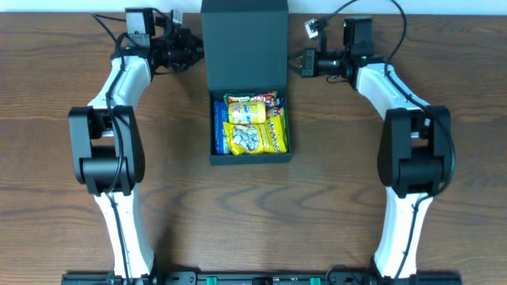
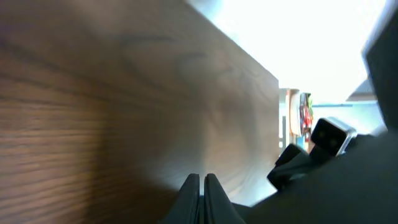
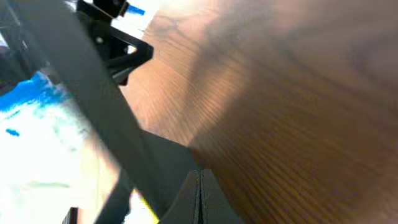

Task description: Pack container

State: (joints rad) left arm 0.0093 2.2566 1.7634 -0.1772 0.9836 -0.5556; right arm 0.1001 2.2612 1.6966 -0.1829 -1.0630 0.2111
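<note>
Snack packets (image 1: pixel 261 119) are being held inside the container (image 1: pixel 249 159), which is sitting on the wooden table (image 1: pixel 317 214) at the middle of its far half. Its hinged lid (image 1: pixel 243 39) is being shown open, spread toward the far edge of the table; whether it is lying flat or leaning cannot be told from overhead. Within the box a yellow packet (image 1: pixel 252 136) is lying on top and a blue packet (image 1: pixel 219 127) is being squeezed against the left wall. Further wrappers (image 1: pixel 273 101) of red and green are being glimpsed at the far side, too small to be told apart.

The left gripper (image 1: pixel 193 49) is being held just beside the left edge of the lid, pointing toward it; whether it is touching the lid cannot be told. In the left wrist view its fingers (image 2: pixel 189 193) are being pressed flat together, with nothing between them, low over bare wood.

The right gripper (image 1: pixel 302 62) is being held near the right edge of the lid, its fingertips reaching right up to it. In the right wrist view its fingers are likewise being pressed together on nothing, over the wood grain. A dark slanted panel (image 3: pixel 87 87), blurred, is crossing the left of that picture.
</note>
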